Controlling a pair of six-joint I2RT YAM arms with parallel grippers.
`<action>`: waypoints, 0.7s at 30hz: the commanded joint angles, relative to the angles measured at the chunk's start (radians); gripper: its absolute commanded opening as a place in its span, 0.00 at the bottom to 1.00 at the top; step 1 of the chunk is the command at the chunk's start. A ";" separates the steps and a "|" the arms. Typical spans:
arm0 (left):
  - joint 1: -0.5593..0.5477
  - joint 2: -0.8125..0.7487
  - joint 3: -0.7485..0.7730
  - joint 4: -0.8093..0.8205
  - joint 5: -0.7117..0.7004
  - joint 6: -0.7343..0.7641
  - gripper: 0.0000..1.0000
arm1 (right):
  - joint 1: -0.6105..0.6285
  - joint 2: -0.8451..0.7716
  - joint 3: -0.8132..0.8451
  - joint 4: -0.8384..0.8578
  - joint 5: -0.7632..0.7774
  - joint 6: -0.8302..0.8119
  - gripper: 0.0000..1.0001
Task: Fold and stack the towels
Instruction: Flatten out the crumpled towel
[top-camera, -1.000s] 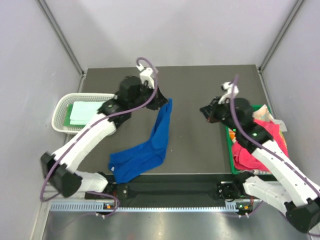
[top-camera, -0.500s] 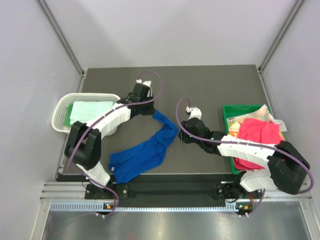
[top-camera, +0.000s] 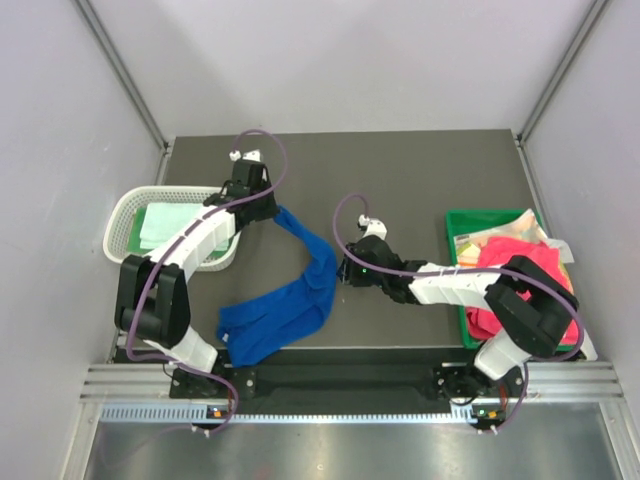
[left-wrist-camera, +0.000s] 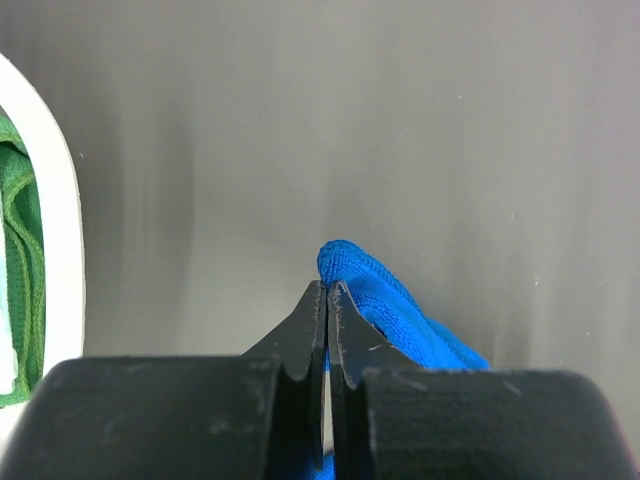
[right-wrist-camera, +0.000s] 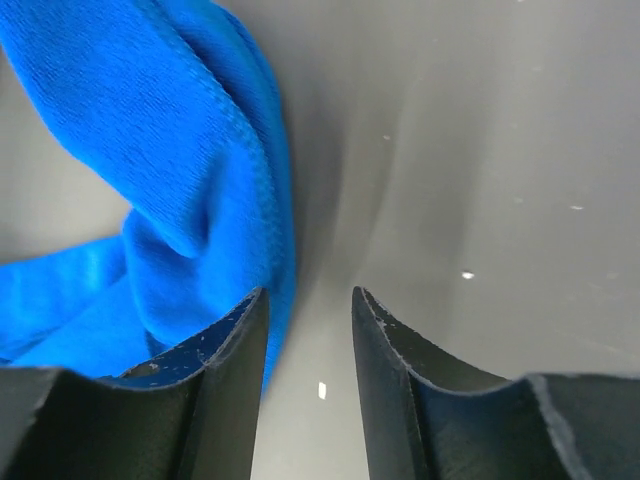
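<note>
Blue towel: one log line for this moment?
left gripper: shut on blue towel | right gripper: open beside it | fold: not started

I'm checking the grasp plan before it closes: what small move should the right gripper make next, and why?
Probably shift the right gripper sideways onto the hem of the blue towel, then close. Its jaws stand open over bare table, with the hem just outside one finger, while the left gripper pinches one end of it.
</note>
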 joint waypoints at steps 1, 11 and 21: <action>0.000 -0.022 0.026 0.016 0.014 -0.002 0.00 | 0.010 0.016 0.045 0.118 -0.020 0.053 0.40; 0.000 -0.020 0.032 0.013 0.019 0.007 0.00 | 0.021 0.034 0.002 0.238 -0.048 0.074 0.43; 0.008 -0.020 0.031 0.008 0.031 0.013 0.00 | 0.033 0.031 -0.035 0.213 -0.025 0.116 0.42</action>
